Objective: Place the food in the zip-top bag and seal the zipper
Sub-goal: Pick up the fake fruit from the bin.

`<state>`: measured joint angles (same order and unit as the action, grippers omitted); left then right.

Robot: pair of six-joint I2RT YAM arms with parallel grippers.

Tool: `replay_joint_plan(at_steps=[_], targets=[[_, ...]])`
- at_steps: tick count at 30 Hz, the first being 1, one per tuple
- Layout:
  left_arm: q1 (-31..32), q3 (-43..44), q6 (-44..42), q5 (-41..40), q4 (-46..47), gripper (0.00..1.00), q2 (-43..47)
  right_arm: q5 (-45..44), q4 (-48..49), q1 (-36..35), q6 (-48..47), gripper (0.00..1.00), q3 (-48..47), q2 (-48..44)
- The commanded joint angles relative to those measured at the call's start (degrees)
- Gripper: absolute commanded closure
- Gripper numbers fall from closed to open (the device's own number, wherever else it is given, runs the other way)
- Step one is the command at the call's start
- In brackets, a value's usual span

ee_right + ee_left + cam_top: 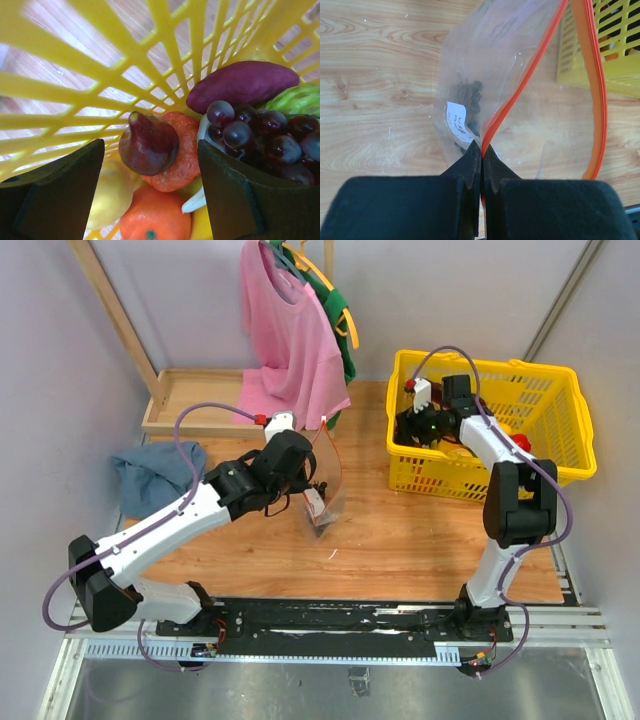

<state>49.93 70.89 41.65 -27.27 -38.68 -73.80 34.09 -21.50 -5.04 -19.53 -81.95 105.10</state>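
The zip-top bag (330, 475) is only held up at centre frame by the left claw (481, 155) pinching its red zipper (600, 100), so the floppy mouth could easily be missed or knocked closed once the fig (148, 142), straddled by the spread right claw (150, 150) in the yellow mesh basket (560, 430), is carried over.

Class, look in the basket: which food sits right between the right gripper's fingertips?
The dark red fig, centred in the open right gripper. The grapes and purple sweet potato lie off to one side; the orange sits lower in the wrist view.
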Motion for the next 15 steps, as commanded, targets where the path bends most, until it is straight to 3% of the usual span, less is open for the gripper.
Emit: replay_joint_plan(at_steps=[1, 10, 15], targets=[[-0.36, -0.08, -0.44, 0.40, 1.49, 1.00, -0.81, 3.36, 4.70, 1.15, -1.34, 0.24, 0.81, 2.79], [-0.36, 0.16, -0.57, 1.17, 1.59, 1.00, -1.86, 5.20, 10.60, 2.35, 0.54, 0.25, 2.06, 6.55], [-0.36, 0.04, -0.34, 1.64, 1.58, 1.00, -2.09, 5.49, 11.63, 2.58, 1.20, 0.40, 3.00, 6.02]])
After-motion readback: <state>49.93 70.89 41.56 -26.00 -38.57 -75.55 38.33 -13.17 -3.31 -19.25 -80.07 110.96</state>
